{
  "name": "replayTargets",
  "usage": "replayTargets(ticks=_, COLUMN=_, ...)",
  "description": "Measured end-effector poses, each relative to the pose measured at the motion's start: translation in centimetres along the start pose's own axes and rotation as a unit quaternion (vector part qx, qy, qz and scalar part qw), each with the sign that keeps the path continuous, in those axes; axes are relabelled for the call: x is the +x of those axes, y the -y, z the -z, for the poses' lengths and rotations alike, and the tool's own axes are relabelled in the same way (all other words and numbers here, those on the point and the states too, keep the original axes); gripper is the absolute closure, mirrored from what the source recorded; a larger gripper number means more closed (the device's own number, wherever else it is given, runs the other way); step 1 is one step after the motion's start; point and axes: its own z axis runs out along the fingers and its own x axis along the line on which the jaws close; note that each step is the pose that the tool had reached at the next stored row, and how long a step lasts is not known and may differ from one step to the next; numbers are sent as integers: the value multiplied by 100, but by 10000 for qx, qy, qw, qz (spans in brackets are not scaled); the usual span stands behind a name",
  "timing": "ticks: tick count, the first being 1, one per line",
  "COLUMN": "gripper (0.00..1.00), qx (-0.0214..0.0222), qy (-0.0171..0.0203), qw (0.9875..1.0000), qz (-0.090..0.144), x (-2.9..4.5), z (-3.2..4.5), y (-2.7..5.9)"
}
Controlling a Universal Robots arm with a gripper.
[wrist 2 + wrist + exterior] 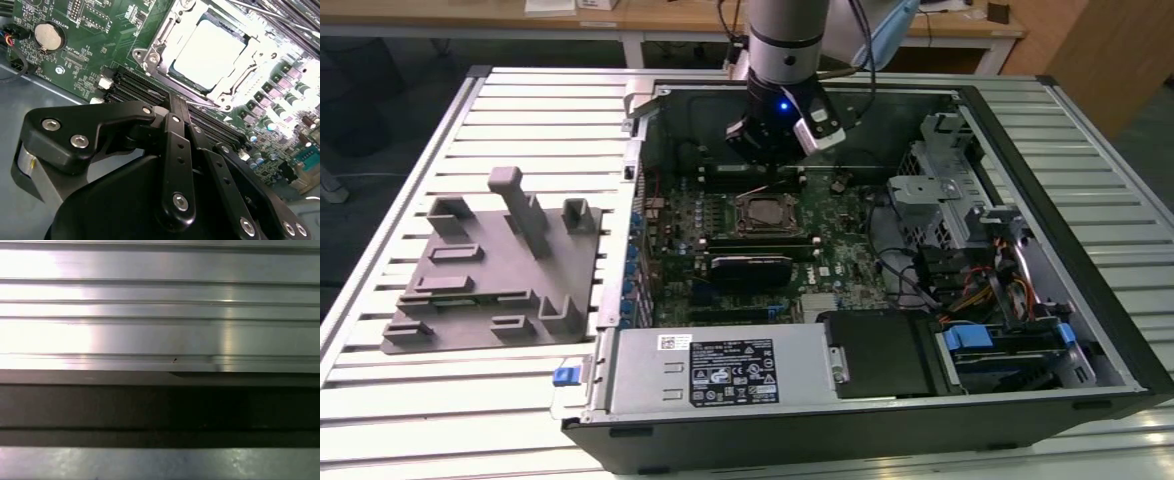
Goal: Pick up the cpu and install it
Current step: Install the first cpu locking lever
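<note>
One gripper (172, 107), fingers pressed together and holding nothing, hangs above the motherboard (90, 30). Beyond it, at one o'clock in the second wrist view, the cpu (210, 52) sits in its socket (152, 55).

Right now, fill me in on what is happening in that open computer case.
A single robot arm hangs over the motherboard inside the open computer case. Its gripper is just above the socket, and the cpu already lies in that socket, its pale top showing inside the metal frame. The grey fixture block sits on the table beside the case.
</note>
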Motion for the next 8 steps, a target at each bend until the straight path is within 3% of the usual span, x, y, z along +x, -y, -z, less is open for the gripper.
replayTargets(ticks=8, gripper=89, qx=0, qy=0, qw=10000, qz=4, x=-63, z=-77, y=3)
